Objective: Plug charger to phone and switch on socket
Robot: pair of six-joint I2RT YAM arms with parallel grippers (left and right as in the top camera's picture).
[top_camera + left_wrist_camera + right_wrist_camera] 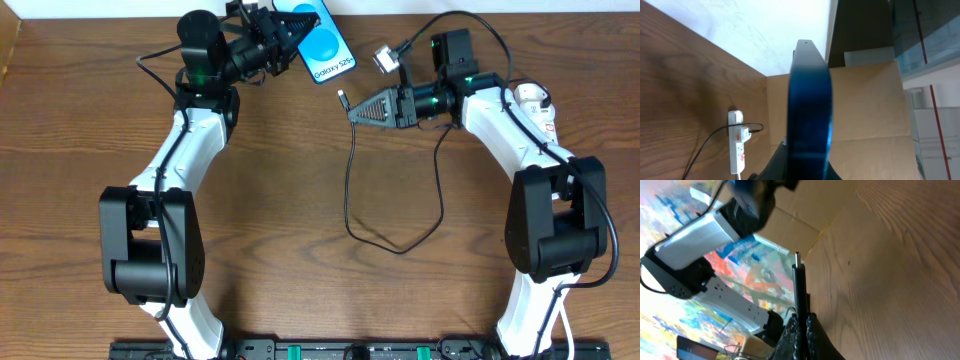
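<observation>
Clamps the left gripper (285, 42) tight on the left end of the phone (330, 52). Pinches the charger (346, 180) just behind its tip in the closed right gripper (356, 110), below and right of the phone, fingers aimed toward it. Bends the left arm (185, 160) and right arm (510, 130) at the elbow, white forearms converging on the phone.

Blue-screened phone (328, 48) at far edge, screen up. Black charger (346, 190) in a long loop, tip near phone. White socket (737, 145) at right.
</observation>
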